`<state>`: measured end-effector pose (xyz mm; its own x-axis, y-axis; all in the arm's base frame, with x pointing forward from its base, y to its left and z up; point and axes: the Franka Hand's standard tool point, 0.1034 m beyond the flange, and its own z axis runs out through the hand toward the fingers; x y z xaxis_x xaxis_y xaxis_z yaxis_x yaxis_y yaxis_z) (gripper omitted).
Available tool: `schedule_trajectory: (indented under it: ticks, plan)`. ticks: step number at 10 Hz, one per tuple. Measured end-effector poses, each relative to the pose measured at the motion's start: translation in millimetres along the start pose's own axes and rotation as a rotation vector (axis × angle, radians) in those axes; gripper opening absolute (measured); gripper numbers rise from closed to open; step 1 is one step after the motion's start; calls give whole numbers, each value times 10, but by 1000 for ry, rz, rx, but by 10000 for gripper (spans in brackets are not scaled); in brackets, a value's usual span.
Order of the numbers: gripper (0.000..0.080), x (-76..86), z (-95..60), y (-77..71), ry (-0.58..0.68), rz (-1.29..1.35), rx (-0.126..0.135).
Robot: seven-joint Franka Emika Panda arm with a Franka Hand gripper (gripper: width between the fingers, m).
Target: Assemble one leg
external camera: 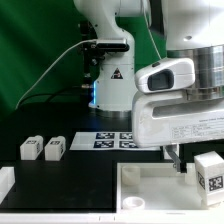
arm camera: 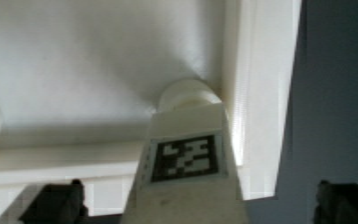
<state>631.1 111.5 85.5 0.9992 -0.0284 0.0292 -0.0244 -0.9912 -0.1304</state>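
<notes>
I see my pincer (arm camera: 197, 205) spread wide, with its dark fingers (arm camera: 51, 203) on both sides of the leg (arm camera: 190, 160) and apart from it. The leg stands upright in a corner of the large white tray-shaped piece (external camera: 150, 190). This piece lies at the tabletop (external camera: 70, 185) edge nearest the exterior camera, on the exterior view's right.

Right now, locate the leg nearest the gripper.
The leg sits at the exterior view's far right, at a corner of the white tray-shaped piece; the wrist view shows it lined up between the fingers of the open gripper.
</notes>
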Motion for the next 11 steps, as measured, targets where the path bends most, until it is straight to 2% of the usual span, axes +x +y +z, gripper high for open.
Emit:
schedule_trajectory:
  ticks: [2,4,5,6,11]
  plan:
    - [648,-3,5,1,0,41,0]
    - [374,-4,6,-1,0,62,2]
    - [374,-5,6,-6,0,194,5]
    - [291,-4,6,-5,0,270,6]
    - [291,-46,39,-76,51,1042,-2]
